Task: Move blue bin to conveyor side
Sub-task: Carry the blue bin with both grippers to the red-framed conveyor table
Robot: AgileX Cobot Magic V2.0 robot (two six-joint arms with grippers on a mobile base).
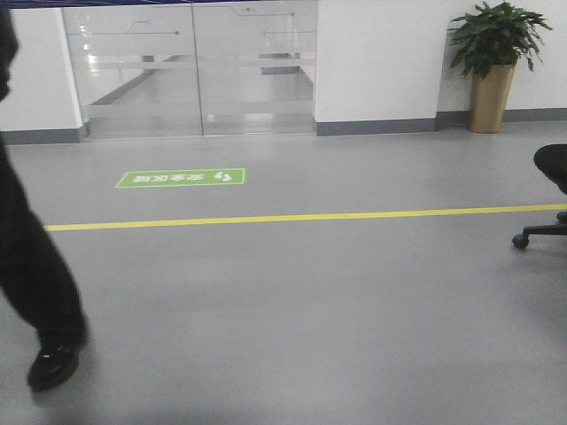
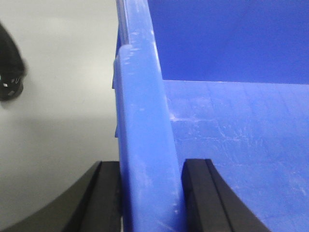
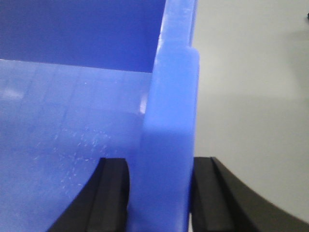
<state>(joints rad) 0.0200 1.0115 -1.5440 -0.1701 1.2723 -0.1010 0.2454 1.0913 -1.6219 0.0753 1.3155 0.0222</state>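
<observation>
Bin: the blue bin (image 2: 231, 135) is gripped at two opposite side walls, one arm on each. Its scuffed inner base and far wall fill much of both wrist views (image 3: 72, 121).
Left gripper: the left gripper (image 2: 152, 198) is closed down to the width of the bin's thick rim. One of its black fingers (image 2: 107, 198) sits outside the wall and the other inside, both pressed against the plastic.
Right gripper: the right gripper (image 3: 159, 198) has the same hold on the opposite rim, with one of its fingers (image 3: 113, 193) inside the bin and the other outside, both touching the wall.
Support under bin: cannot tell whether the bin rests on anything or hangs from the two grips.
Beside bin: pale grey floor (image 3: 251, 96) shows beyond each gripped wall. A blurred dark object (image 2: 9, 63) sits at the left edge of the left wrist view, and what it is cannot be told.
Front view: grey floor crossed by a yellow line (image 1: 292, 217), with a green sign (image 1: 182, 178) on the floor beyond it.
Background: frosted glass doors (image 1: 190, 66), and a potted plant (image 1: 494, 62) against the white wall.
Edges: part of an office chair (image 1: 547, 208) at right; a person's dark trouser leg and black shoe (image 1: 53, 359) at left.
</observation>
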